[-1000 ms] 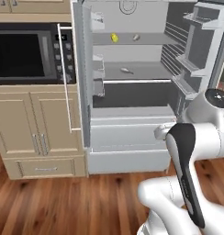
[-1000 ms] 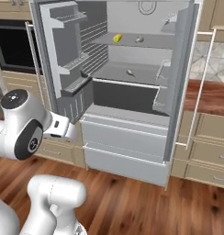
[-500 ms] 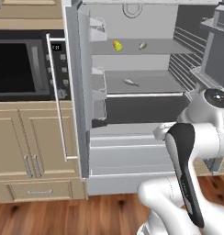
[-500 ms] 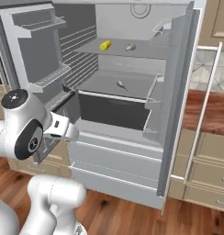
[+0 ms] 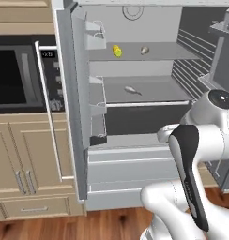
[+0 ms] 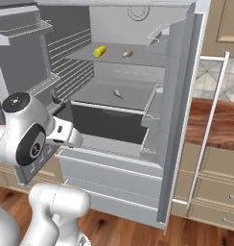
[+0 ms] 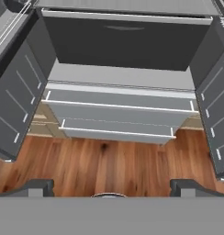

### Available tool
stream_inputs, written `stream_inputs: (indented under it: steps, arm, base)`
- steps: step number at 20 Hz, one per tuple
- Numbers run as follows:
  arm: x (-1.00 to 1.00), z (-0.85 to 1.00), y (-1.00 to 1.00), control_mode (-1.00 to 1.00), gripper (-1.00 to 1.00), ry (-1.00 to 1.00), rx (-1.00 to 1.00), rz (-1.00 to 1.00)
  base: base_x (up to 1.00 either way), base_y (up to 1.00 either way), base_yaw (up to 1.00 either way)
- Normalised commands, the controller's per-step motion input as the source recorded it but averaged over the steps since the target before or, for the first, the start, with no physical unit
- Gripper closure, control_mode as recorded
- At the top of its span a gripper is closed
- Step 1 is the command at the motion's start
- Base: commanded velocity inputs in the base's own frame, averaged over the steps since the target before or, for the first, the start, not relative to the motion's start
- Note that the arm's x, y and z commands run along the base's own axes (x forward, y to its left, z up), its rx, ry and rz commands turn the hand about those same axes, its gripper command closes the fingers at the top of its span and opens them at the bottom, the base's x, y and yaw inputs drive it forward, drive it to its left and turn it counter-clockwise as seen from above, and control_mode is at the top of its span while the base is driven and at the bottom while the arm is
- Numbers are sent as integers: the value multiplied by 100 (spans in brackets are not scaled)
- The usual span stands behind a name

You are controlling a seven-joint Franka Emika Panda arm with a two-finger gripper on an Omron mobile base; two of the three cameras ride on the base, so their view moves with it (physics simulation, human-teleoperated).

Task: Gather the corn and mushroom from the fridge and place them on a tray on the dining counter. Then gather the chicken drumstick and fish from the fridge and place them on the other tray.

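- Gripper point(image 7: 111, 186) jaws spread wide, nothing between them; the hand looks down at the fridge's lower drawers point(image 7: 118, 114) and wood floor point(image 7: 104, 165).
- Corn point(image 5: 117, 50) sits on the top shelf, mushroom point(image 5: 144, 49) just beside it to the right. Small pale item point(image 5: 131, 89) one shelf down, can't tell which.
- Fridge point(image 6: 138, 96) doors open, access looks clear.
- My plan: lift the hand to top-shelf height, go in level, take corn first, keep clear of the mushroom.
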Motion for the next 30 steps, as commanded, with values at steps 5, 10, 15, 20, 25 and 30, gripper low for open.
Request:
stream_inputs:
  steps: [5, 10, 15, 20, 25, 30]
  arm:
    - [0, 0, 0, 100, -100, 0, 0, 0]
    - [0, 0, 0, 100, -100, 0, 0, 0]
    - [0, 0, 0, 100, -100, 0, 0, 0]
    - [0, 0, 0, 100, -100, 0, 0, 0]
    - [0, 0, 0, 100, -100, 0, 0, 0]
    - [0, 0, 0, 100, -100, 0, 0, 0]
  base:
    - [27, -16, -19]
    - [39, -3, -13]
    - [61, 0, -1]
    - [67, 0, 0]
    - [57, 0, 0]
    - [53, 0, 0]
